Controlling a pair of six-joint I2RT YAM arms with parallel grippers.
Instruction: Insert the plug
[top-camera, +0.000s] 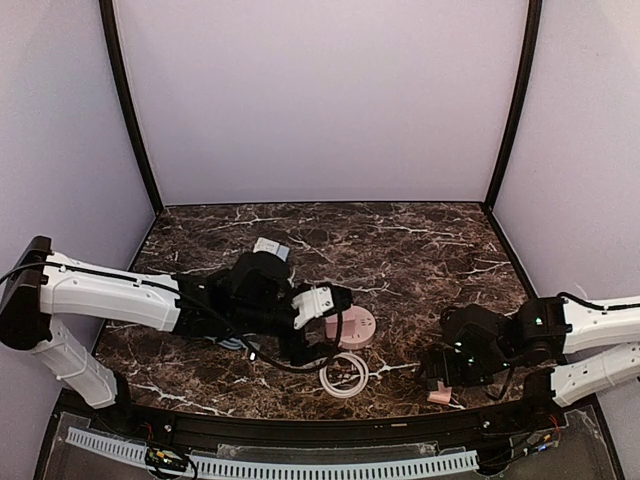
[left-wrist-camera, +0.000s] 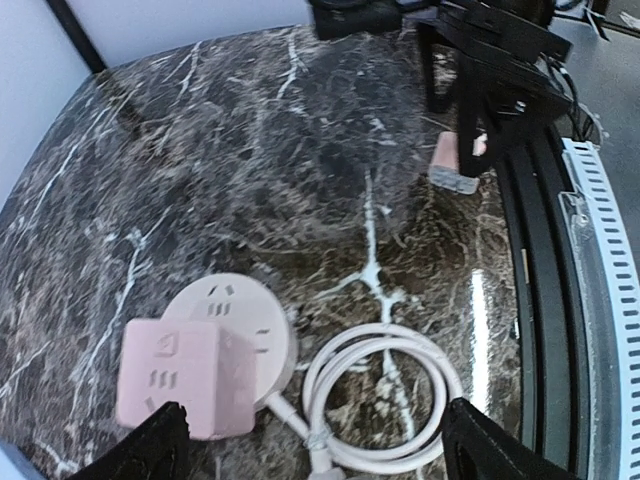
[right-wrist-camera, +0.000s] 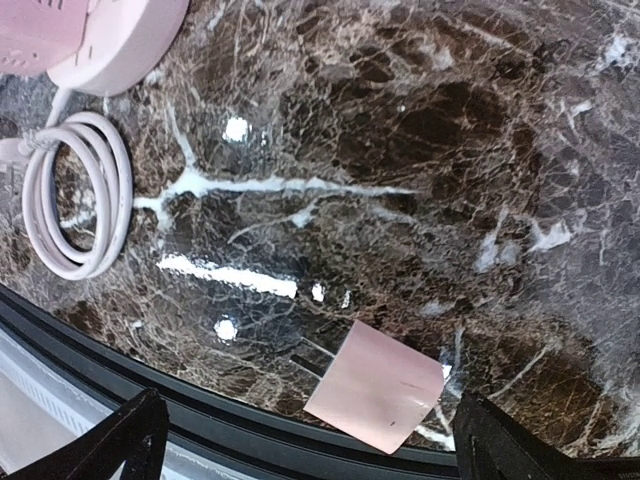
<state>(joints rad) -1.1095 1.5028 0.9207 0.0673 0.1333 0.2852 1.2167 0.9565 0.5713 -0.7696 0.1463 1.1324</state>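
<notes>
The pink plug (right-wrist-camera: 375, 388) lies flat on the dark marble table near the front edge, its prongs pointing toward the coil. My right gripper (right-wrist-camera: 320, 445) hangs open just above it, one finger on each side; in the top view the plug (top-camera: 440, 395) sits just below that gripper (top-camera: 447, 368). A round pink socket (left-wrist-camera: 240, 315) carries a pink cube (left-wrist-camera: 185, 378), with a coiled white cable (left-wrist-camera: 385, 400) beside it. My left gripper (left-wrist-camera: 320, 452) stands open over cube and coil, holding nothing. In the top view the socket (top-camera: 358, 328) is next to the left gripper (top-camera: 322, 322).
A black rail (top-camera: 330, 430) runs along the table's near edge, with a white slotted strip (top-camera: 300, 465) beyond it. Lilac walls close in the back and both sides. The two arms stand about a hand's width apart, with the coil (top-camera: 345, 375) between them.
</notes>
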